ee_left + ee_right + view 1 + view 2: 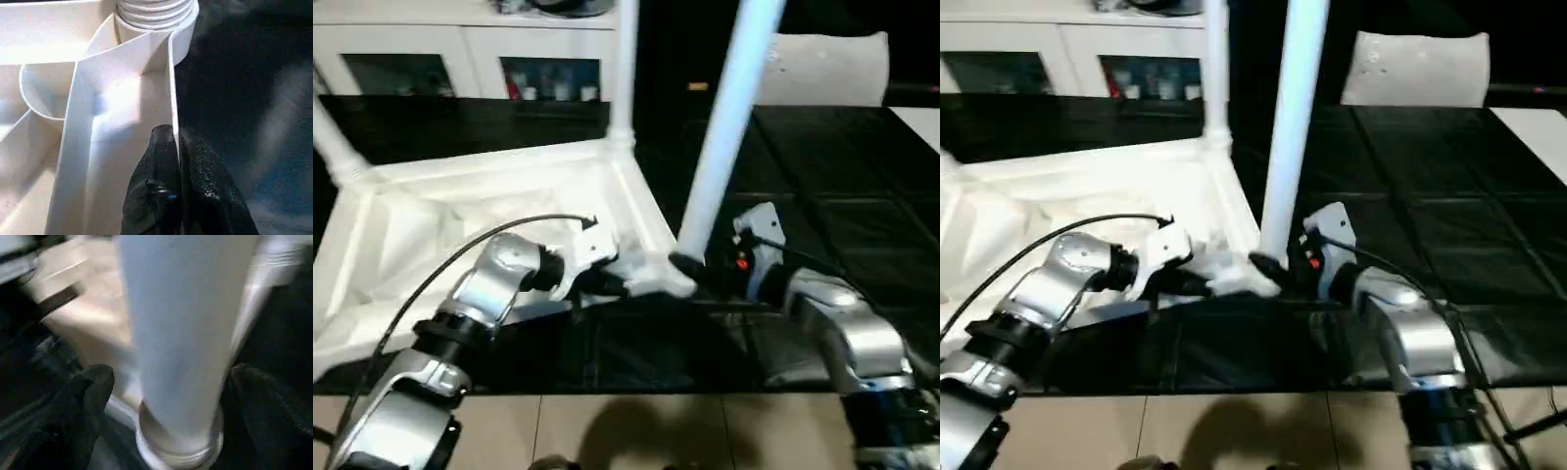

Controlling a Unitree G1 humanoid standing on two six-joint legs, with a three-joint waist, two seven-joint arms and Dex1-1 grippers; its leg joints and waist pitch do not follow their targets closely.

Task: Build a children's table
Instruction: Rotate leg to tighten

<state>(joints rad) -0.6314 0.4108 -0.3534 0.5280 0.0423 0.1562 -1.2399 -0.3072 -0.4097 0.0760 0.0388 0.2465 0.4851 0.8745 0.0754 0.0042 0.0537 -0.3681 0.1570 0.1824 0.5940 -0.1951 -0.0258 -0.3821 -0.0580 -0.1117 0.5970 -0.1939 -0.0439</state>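
The children's table top (460,196) lies upside down on the black mat, ribbed side up. A white leg (729,127) stands in its near right corner socket. A second leg (625,69) rises at the far right corner and a third leg (333,147) leans at the left. My left gripper (175,137) is shut on the thin rim wall (171,88) just short of that near right socket (154,12). My right gripper (176,396) is open around the leg's base (186,333), with a black finger (83,396) standing off it on each side.
A white glass-door cabinet (460,59) stands behind the table top. A flat white sheet (827,69) leans at the back right. The black mat (832,166) stretches out to the right, and tan floor (636,431) runs along its near edge.
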